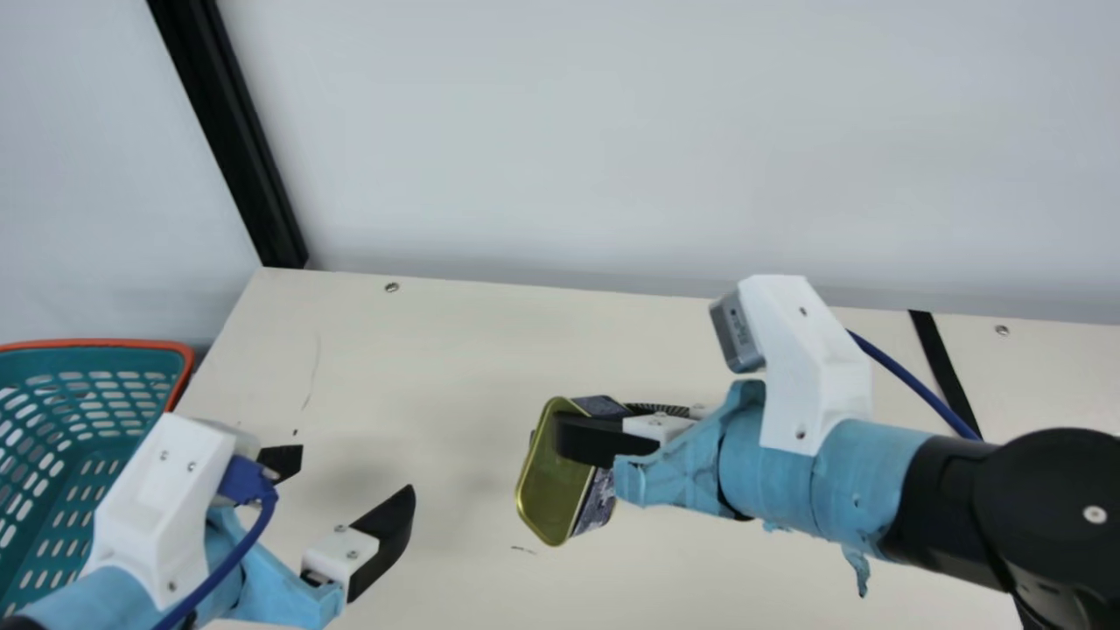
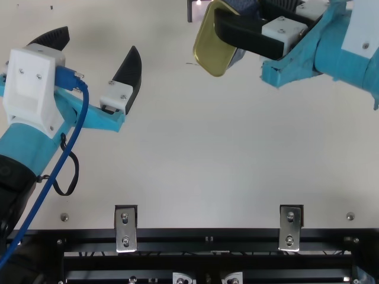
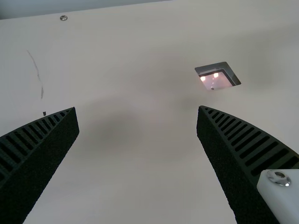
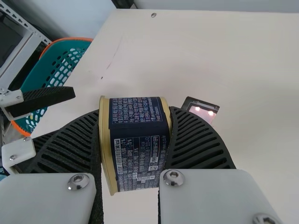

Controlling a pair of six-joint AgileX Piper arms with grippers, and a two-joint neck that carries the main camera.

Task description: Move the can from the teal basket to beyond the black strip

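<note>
1. The can [image 1: 547,507] is out of the teal basket, held over the cream counter [image 1: 455,350] on the basket's side of the black strip. I see it tilted, one gold end turned toward the basket's side, its dark blue label wrapping the body between gold rims.
2. The right hand [image 1: 584,424] has it pinched, a ribbed finger pressed to each gold end.
3. Just beside the can in the right wrist view, a small dark-framed rectangle [image 3: 217,80] shows in the counter, with pinkish light spots inside.
4. The left hand [image 1: 352,477] hangs over the counter between basket and can, its fingers spread wide around nothing and well apart from the can.
5. Off to the left, the teal basket [image 1: 92,446] stands beside the counter's edge, with slotted walls and an orange rim.
6. Over at the right, the black strip [image 1: 945,367] runs across the counter, the right arm passing above it with a blue cable [image 1: 906,378].
7. At the back, a black post [image 1: 232,131] rises by the counter's corner between pale walls.
</note>
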